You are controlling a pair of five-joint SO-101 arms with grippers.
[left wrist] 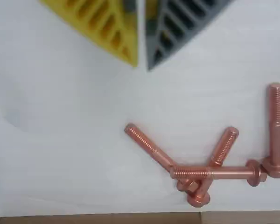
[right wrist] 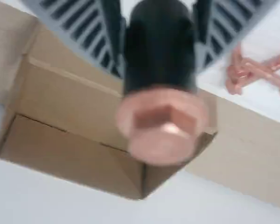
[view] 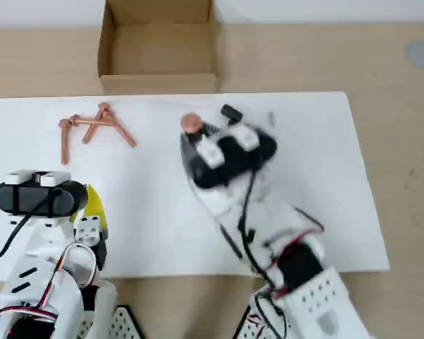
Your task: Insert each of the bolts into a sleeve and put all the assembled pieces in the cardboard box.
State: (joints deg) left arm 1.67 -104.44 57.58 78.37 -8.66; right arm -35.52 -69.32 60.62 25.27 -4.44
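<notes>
Right claw (right wrist: pixel 158 65) is clamped on a black sleeve (right wrist: pixel 158 46) with its jaws closed against both sides. A copper bolt (right wrist: pixel 163 123) sits in that sleeve, and I can see its hexagonal head sticking out of the end. In the high view I find this claw (view: pixel 201 141) over the far part of the white sheet (view: pixel 325 176). The bolt head (view: pixel 191 123) points toward the cardboard box (view: pixel 155 42). The piece is short of the box, near its front right corner, and is not inside it. From the right wrist view the box (right wrist: pixel 74 130) lies beyond the bolt head, on the bare bench (view: pixel 396 85) just past the sheet's edge.

Left claw (left wrist: pixel 142 60) has one yellow and one grey finger drawn together to a thin slit, with nothing between them. I place it low on the left side of the sheet in the high view (view: pixel 95 205), well apart from the box.

Four loose bolts (left wrist: pixel 214 173) lie on the sheet in front of the left claw. Three of them cross or touch in a small heap, and the fourth lies just beside the heap with its head against it. In the high view this heap (view: pixel 92 127) is on the sheet's far left, near the box's front wall.
</notes>
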